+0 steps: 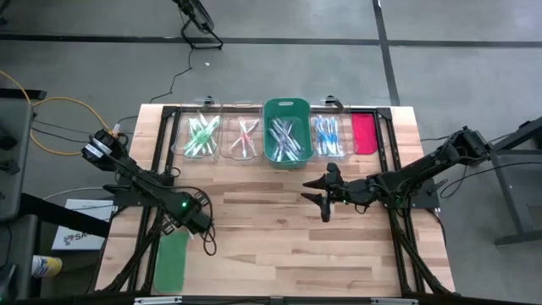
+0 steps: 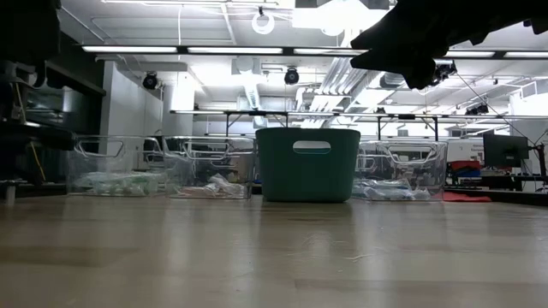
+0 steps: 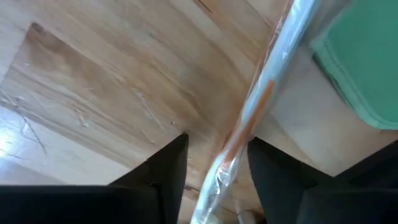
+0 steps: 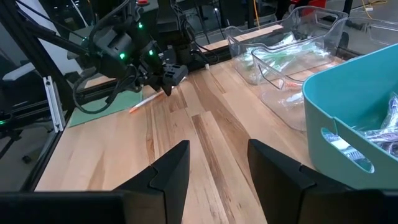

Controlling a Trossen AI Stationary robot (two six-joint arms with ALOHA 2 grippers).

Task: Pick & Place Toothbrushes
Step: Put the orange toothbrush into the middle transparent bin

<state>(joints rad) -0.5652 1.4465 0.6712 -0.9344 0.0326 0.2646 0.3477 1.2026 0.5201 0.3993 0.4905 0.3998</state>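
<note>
— Orange-accented toothbrush (image 3: 249,118) sits between the left gripper (image 3: 214,168) fingers, near the green cloth (image 1: 172,258). Gripped?
— Not yet, still closing. Then lift it level toward the bins. Right gripper (image 4: 217,168) hovers mid-tabletop, fingers parted, empty.

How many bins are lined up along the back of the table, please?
4: a clear bin at far left, a clear bin, the teal bin in the middle, a clear bin at right.
</note>
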